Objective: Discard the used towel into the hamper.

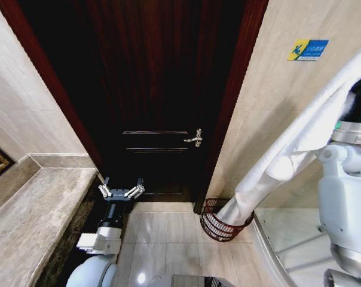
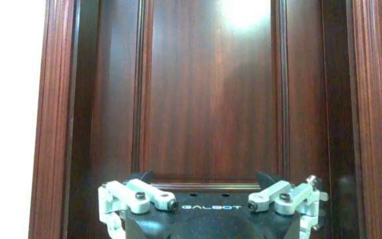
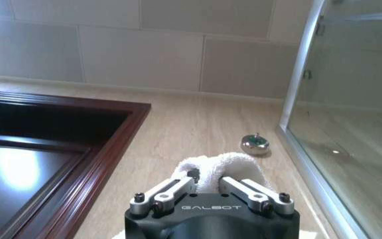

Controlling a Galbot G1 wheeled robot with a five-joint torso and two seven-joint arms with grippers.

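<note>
While its upper end is held high at the right side of the head view, the long white terry towel (image 1: pixel 288 161) slopes down and to the left, and its lower end sits inside the small round dark red-brown hamper of open wire-like weave (image 1: pixel 213 226). That hamper stands on the pale tiled floor (image 1: pixel 168 239), in the corner where the dark wooden door frame (image 1: pixel 228 119) meets the beige tiled wall (image 1: pixel 270 101), just beside the glass shower enclosure (image 1: pixel 288 233). In the right wrist view the right gripper (image 3: pixel 208 186) has its fingers (image 3: pixel 164 191) closed on a bunched fold of the towel (image 3: pixel 221 167), which bulges up between them, with the wall, a small round metal fitting (image 3: pixel 254 144) and the glass panel (image 3: pixel 357 124) beyond. The white right arm (image 1: pixel 348 197) rises along the right edge of the head view. Low at the left of that view, the left gripper (image 1: pixel 121 191) hovers beside the grey marble counter (image 1: pixel 31 221), facing the dark mahogany panelled door (image 1: pixel 150 89) with its silver lever handle (image 1: pixel 194 138); its jaws stand spread wide with nothing between them, as the left wrist view (image 2: pixel 211 196) also shows. A small blue and yellow sign (image 1: pixel 308 49) is fixed to the wall above the towel.
</note>
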